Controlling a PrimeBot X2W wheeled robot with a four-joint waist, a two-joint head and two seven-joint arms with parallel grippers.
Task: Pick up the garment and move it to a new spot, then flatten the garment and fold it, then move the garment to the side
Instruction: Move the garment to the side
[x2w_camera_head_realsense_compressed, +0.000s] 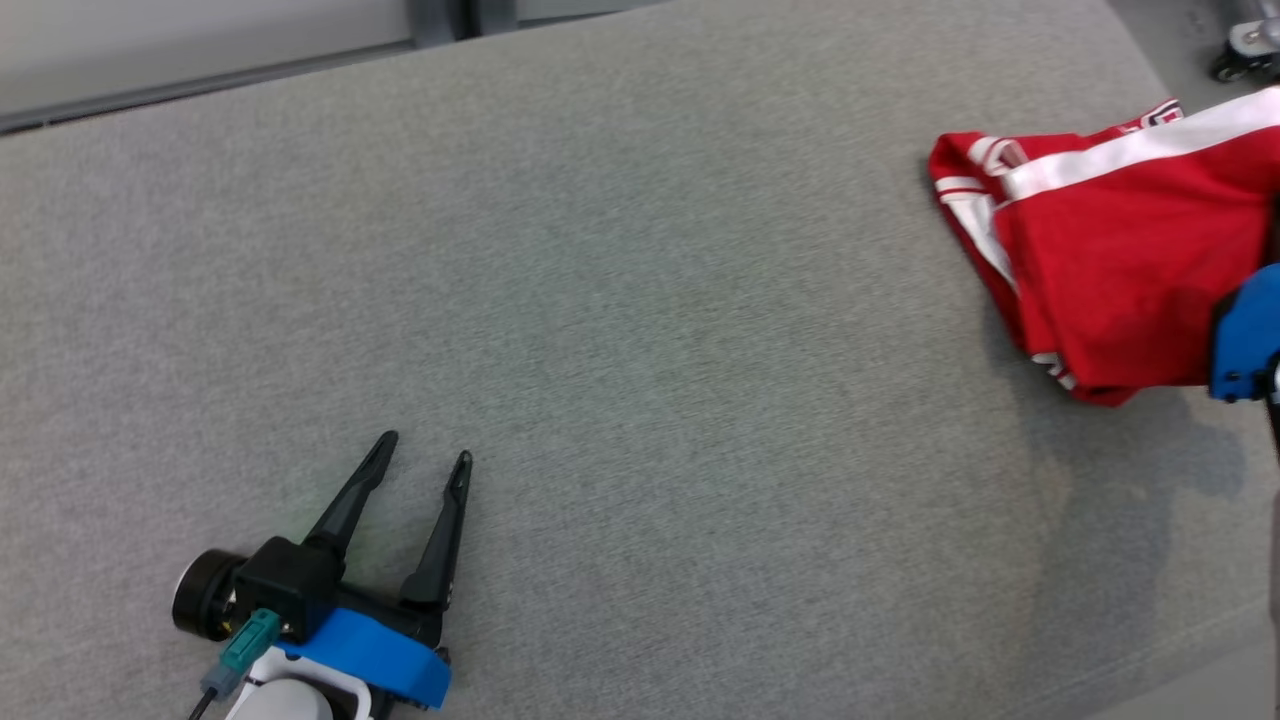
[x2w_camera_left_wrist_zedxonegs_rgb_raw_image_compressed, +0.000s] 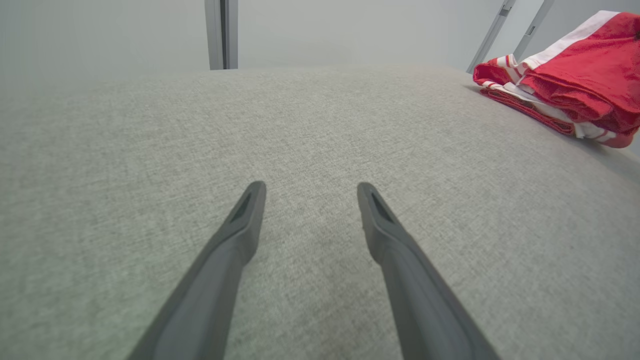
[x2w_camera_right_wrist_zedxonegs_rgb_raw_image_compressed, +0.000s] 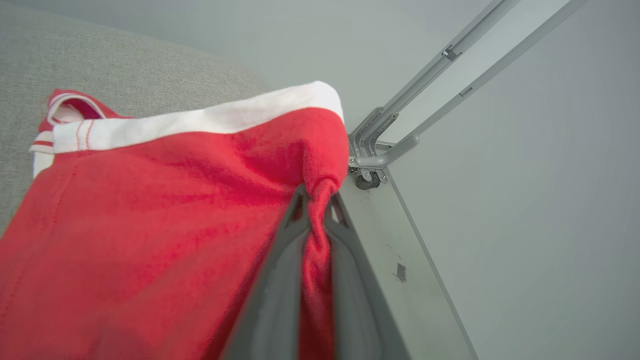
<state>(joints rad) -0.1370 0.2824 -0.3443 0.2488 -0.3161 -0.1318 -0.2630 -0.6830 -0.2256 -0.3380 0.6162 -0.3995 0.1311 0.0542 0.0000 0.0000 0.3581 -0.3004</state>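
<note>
The garment (x2w_camera_head_realsense_compressed: 1110, 250) is red with white bands and lies folded at the far right of the grey cushioned surface (x2w_camera_head_realsense_compressed: 620, 300); its right part is lifted. In the right wrist view my right gripper (x2w_camera_right_wrist_zedxonegs_rgb_raw_image_compressed: 316, 197) is shut on a pinched fold of the garment (x2w_camera_right_wrist_zedxonegs_rgb_raw_image_compressed: 165, 200), which drapes away to the left. Only that arm's blue mount (x2w_camera_head_realsense_compressed: 1245, 335) shows in the head view, at the right edge. My left gripper (x2w_camera_head_realsense_compressed: 428, 447) rests low over the surface at the lower left, open and holding nothing, far from the garment (x2w_camera_left_wrist_zedxonegs_rgb_raw_image_compressed: 570, 80).
A grey metal frame with a small caster (x2w_camera_right_wrist_zedxonegs_rgb_raw_image_compressed: 370, 172) stands beyond the surface's right edge over pale floor. The caster (x2w_camera_head_realsense_compressed: 1245, 45) shows at the top right of the head view. A pale wall with a grey post (x2w_camera_left_wrist_zedxonegs_rgb_raw_image_compressed: 221, 34) runs behind the surface.
</note>
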